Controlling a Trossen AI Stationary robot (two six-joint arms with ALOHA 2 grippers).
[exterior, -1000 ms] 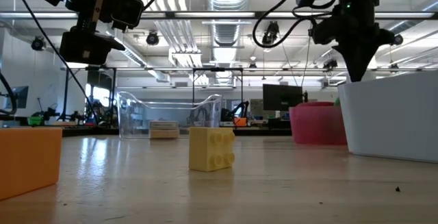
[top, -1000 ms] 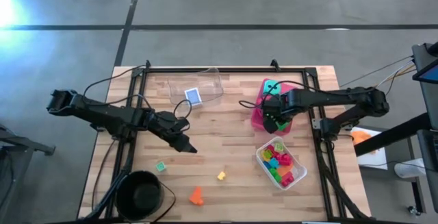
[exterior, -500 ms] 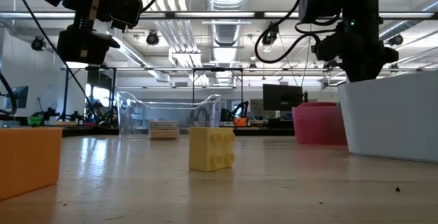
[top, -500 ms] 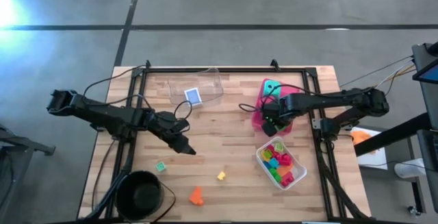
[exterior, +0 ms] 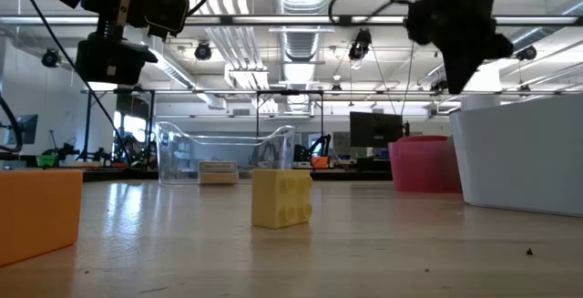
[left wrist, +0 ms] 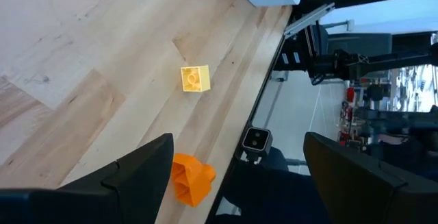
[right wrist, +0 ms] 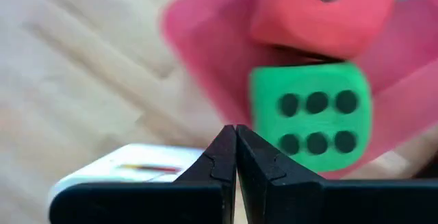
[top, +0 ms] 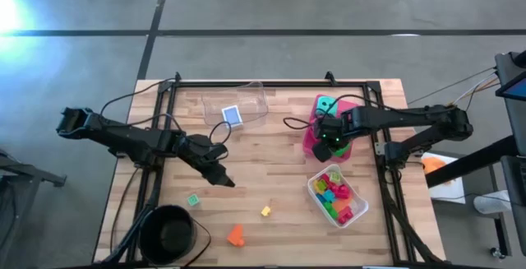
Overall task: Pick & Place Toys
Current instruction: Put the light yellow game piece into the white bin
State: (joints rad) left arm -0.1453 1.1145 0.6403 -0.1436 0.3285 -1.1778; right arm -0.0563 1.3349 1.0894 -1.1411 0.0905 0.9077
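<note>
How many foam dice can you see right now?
3, all in the pink tray: teal foam die, red foam die, green foam die. More could be hidden under the right arm.

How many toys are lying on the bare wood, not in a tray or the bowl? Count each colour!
Green toy: 1
Yellow brick: 1
Orange brick: 1
Total: 3

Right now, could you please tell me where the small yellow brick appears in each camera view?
High view: the yellow brick lies on bare wood near the table's front edge, right of the orange brick.
Low view: it stands centre, orange brick at far left.
Left wrist view: it lies beyond the orange brick.
Right wrist view: not in it.
Shared landmark: the orange brick.
</note>
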